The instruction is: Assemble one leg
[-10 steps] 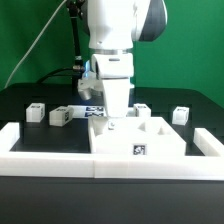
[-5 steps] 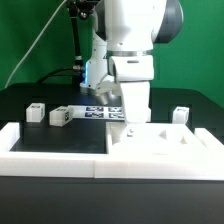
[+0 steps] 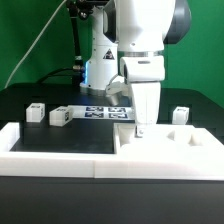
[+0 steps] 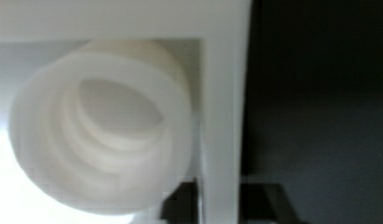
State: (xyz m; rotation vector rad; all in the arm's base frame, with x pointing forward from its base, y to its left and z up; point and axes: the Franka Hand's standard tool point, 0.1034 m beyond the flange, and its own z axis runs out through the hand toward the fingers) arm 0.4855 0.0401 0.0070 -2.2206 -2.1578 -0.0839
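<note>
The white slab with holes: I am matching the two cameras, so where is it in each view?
Exterior view: the white slab lies at the front, toward the exterior view's right, at the tips of the gripper.
Wrist view: the white slab fills most of the picture, one round hole close up.
Shared landmark: the slab's straight edge against the black table.

Arm point(image 3: 140, 35) upright, wrist vertical; end effector point(image 3: 139, 128) pointing straight down, finger spacing unclear.
</note>
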